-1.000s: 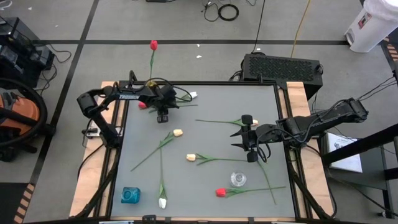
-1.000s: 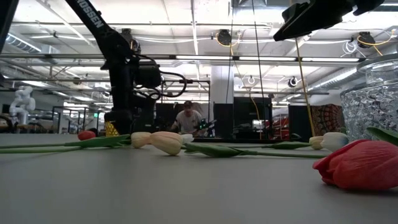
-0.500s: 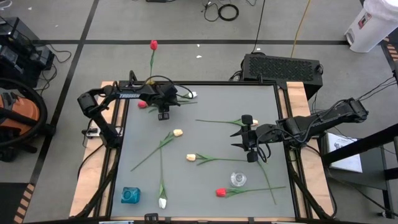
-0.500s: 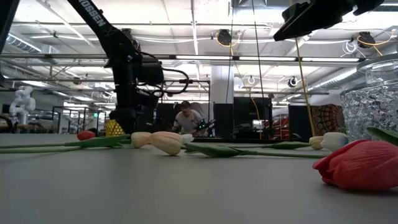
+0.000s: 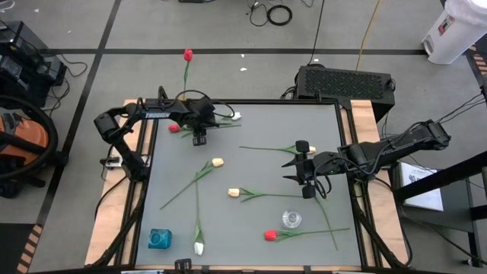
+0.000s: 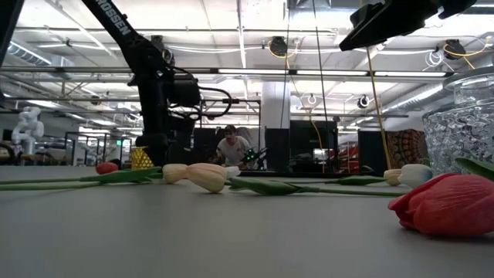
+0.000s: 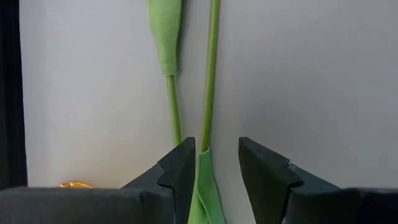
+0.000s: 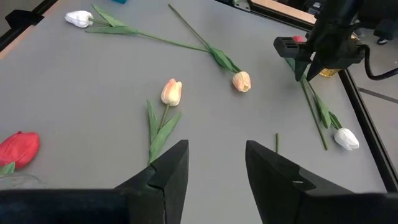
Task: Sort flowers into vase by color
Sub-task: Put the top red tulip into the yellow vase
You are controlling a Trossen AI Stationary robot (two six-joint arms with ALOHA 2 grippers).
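Two end effectors appear: we see the left end effector [image 7: 214, 165] low at the far left corner of the desk [image 5: 319, 129], its fingers parted and straddling the green stem of a tulip [image 7: 210, 81] without yet pinching it, while the right end effector [image 5: 303, 169] hangs unclosed and empty over the desk's right half. From the left end effector the stem's long axis runs straight ahead, the bud out of its wrist view. We judge the flower light, limp and easily bent, so the stem, not the bud, is where to grip.
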